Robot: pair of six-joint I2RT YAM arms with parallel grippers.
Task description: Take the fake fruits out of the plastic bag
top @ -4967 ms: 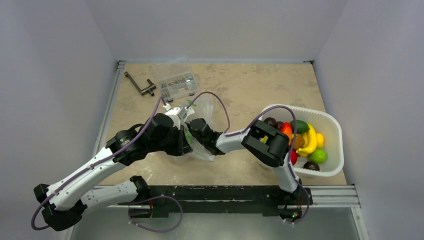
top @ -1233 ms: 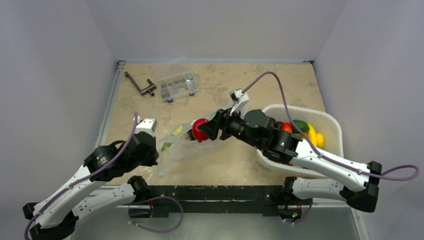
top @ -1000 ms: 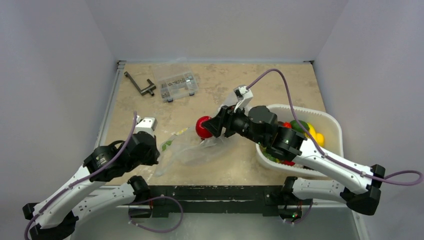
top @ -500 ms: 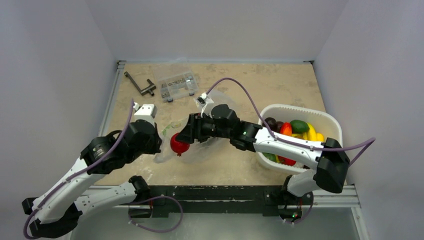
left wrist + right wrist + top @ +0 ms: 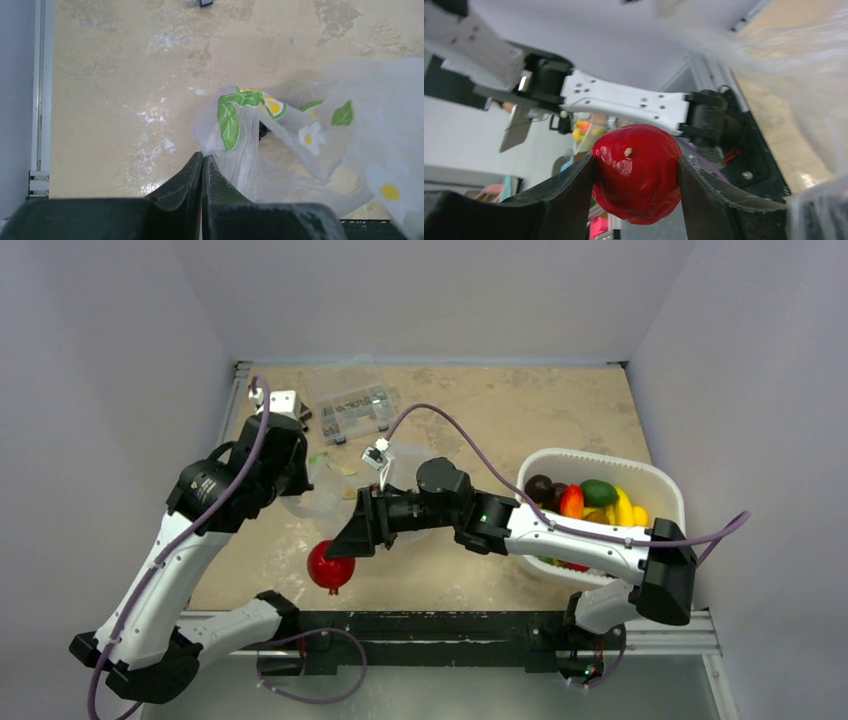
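My right gripper [image 5: 333,562] is shut on the red round fruit [image 5: 330,568] and holds it out of the bag, high over the table's front part. In the right wrist view the red fruit [image 5: 636,172] fills the gap between the fingers [image 5: 569,192]. My left gripper [image 5: 292,472] is shut on a fold of the plastic bag [image 5: 325,500] and holds it up at the back left. The left wrist view shows the jaws pressed together on the film [image 5: 225,150]. A dark purple fruit [image 5: 540,487] and an orange-red piece [image 5: 572,500] lie in the white basket [image 5: 600,457].
The white basket at the right also holds a banana [image 5: 623,508] and green fruits. A clear compartment box [image 5: 352,408] sits at the back left, close to my left wrist. The right arm stretches across the table's middle.
My right gripper has carried the red fruit out of the bag and toward the front edge. My left gripper has lifted the bag up and toward the back left.
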